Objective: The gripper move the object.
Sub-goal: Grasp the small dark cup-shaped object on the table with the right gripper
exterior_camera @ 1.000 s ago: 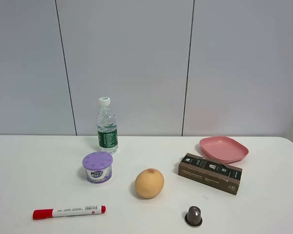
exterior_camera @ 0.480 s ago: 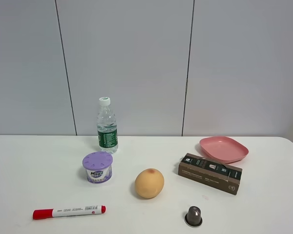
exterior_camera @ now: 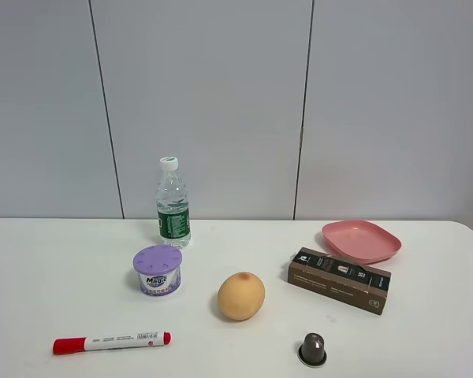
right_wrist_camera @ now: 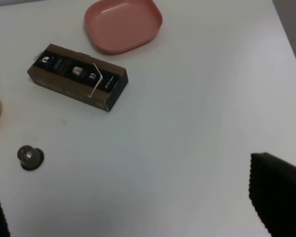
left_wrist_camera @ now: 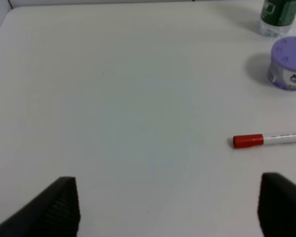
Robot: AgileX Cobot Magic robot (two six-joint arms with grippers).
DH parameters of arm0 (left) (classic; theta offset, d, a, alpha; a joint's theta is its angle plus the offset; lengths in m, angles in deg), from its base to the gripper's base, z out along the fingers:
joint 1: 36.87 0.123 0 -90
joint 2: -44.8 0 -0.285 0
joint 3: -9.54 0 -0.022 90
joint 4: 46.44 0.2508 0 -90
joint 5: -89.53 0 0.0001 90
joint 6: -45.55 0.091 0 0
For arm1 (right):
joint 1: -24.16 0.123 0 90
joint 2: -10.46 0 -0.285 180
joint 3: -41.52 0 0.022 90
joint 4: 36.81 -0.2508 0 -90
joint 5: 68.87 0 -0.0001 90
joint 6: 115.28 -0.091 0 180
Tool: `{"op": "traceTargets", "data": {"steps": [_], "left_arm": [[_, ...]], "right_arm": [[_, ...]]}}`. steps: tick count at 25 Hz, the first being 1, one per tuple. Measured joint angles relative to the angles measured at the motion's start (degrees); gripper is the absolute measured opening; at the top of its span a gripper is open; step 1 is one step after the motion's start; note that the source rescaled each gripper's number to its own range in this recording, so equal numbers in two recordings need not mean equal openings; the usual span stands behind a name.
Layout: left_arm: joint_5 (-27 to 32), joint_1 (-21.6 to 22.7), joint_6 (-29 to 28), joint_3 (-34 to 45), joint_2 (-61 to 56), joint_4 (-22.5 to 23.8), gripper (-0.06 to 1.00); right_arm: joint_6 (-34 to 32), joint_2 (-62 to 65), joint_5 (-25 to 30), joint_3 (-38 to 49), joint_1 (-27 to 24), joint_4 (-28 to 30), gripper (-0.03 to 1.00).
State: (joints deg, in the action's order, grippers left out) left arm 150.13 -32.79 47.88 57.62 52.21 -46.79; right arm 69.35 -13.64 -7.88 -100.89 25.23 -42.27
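Up front, the capsule sat untouched — left gripper and right gripper gaped; the right likely needed lowering over it.

The purple-lidded tub, well apart from the left fingers, bears blue letters beginning "Mag"; the rest is unclear. Print on the bottle, marker and brown box is too small to read.

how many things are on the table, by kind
water bottle: 1
purple tub: 1
round fruit: 1
red marker: 1
brown box: 1
pink plate: 1
coffee capsule: 1
total: 7
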Motion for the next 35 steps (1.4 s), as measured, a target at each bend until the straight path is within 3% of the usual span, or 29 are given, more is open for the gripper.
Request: {"op": "traceTargets", "data": {"steps": [4,9,13,21,28,35], "left_arm": [[0.0,0.0,0.0,0.0,0.0,0.0,1.00],[0.0,0.0,0.0,0.0,0.0,0.0,1.00],[0.0,0.0,0.0,0.0,0.0,0.0,1.00],[0.0,0.0,0.0,0.0,0.0,0.0,1.00],[0.0,0.0,0.0,0.0,0.0,0.0,1.00],[0.0,0.0,0.0,0.0,0.0,0.0,1.00]], "right_arm": [[1.3,-16.4,-0.2,-9.9,0.4,-1.9,1.00],[2.5,-32.3,-0.4,-14.2,1.2,-4.3,1.00],[3.7,-44.6,-2.9,-14.3,7.5,-2.7,1.00],[2.2,-65.6,-13.2,-15.3,23.5,-1.1,1.00],[2.2,-82.9,-15.4,-23.0,30.1,1.8,1.00],[2.8,-93.3,-20.3,-24.3,32.3,3.6,1.00]]}}
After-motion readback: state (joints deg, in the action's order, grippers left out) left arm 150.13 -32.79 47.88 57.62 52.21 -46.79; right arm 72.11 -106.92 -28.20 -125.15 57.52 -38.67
